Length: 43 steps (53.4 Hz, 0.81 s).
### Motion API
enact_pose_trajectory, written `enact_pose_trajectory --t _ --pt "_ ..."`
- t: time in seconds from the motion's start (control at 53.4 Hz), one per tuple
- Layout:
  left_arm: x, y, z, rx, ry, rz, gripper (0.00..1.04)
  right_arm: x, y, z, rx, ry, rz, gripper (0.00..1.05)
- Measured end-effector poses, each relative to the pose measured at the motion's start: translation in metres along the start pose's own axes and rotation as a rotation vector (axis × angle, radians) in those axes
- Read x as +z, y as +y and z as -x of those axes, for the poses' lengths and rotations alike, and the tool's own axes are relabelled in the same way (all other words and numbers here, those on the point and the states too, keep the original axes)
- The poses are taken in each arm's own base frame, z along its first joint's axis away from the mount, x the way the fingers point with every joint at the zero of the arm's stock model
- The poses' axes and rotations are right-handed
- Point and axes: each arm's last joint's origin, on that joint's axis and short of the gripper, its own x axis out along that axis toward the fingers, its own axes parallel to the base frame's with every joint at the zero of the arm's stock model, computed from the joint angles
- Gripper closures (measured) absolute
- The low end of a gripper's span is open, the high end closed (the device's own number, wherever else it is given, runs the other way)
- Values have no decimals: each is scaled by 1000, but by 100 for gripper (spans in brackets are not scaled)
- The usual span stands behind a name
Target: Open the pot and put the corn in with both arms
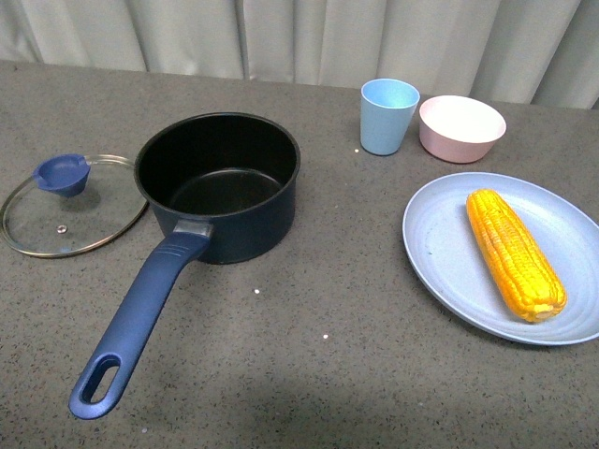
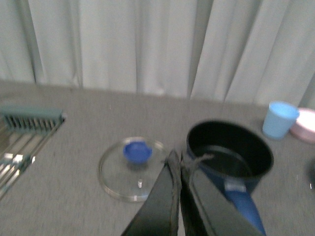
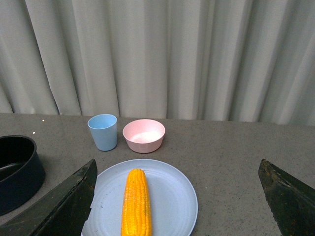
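Observation:
The navy pot (image 1: 220,182) stands open on the grey table, its inside black and bare, its long handle (image 1: 136,323) pointing toward the near edge. Its glass lid (image 1: 70,206) with the blue knob lies flat just left of it. The corn (image 1: 515,253) lies on a light blue plate (image 1: 440,257) at the right. Neither arm shows in the front view. In the left wrist view my left gripper (image 2: 175,164) is shut and empty, above the table between the lid (image 2: 130,167) and the pot (image 2: 229,155). In the right wrist view my right gripper (image 3: 177,196) is open wide, with the corn (image 3: 136,206) between its fingers and below them.
A light blue cup (image 1: 387,116) and a pink bowl (image 1: 460,127) stand behind the plate, near the curtain. A metal rack (image 2: 19,142) lies at the table's far left in the left wrist view. White crumbs dot the table near the pot.

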Motion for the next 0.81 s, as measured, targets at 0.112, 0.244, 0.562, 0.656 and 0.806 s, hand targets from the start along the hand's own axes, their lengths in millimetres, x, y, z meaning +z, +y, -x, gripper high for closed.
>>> enact_pose_trajectory --t 0.112,0.244,0.562,0.656,0.806 --pt "1 0 4 1 -27 0 101 0 0 0 0 0 0 9" --pt "1 0 4 1 -26 0 98 0 0 0 0 0 0 9" --pt "1 0 5 1 -27 0 43 3 -6 -19 -409 50 87 9" --pt "1 0 5 0 -27 0 22 10 -12 -43 -336 94 92 9" --pt "1 0 5 1 -27 -2 7 1 -23 -116 -146 351 25 9"
